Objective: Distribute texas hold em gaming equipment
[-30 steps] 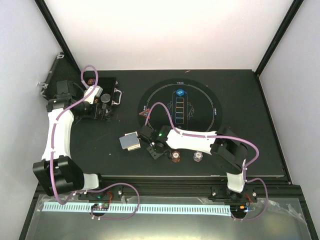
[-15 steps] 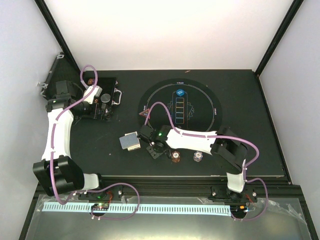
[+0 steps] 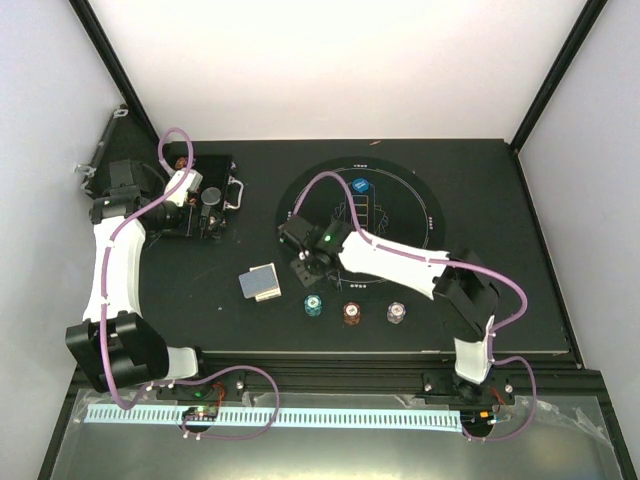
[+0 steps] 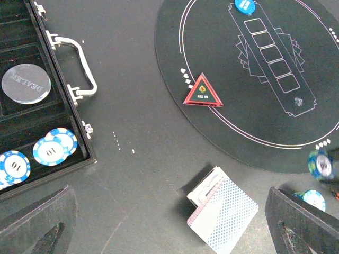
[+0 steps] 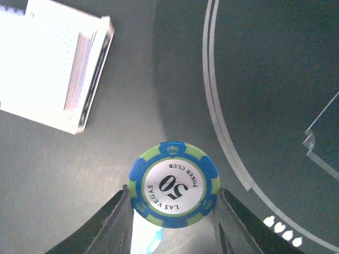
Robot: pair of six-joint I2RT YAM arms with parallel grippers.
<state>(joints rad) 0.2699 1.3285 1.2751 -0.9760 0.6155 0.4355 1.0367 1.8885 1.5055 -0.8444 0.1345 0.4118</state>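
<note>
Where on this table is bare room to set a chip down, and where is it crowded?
Free: table right of the mat; the gap between case and mat; left of the deck. Crowded: the mat's near edge, with deck, three chips and the right hand.

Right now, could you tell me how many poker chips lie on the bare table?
3, in a row by the near edge: teal striped chip, red-brown striped chip, white striped chip; possibly stacks.

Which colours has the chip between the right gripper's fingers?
The chip has a blue and green striped rim and white centre; clearest in the right wrist view.
</note>
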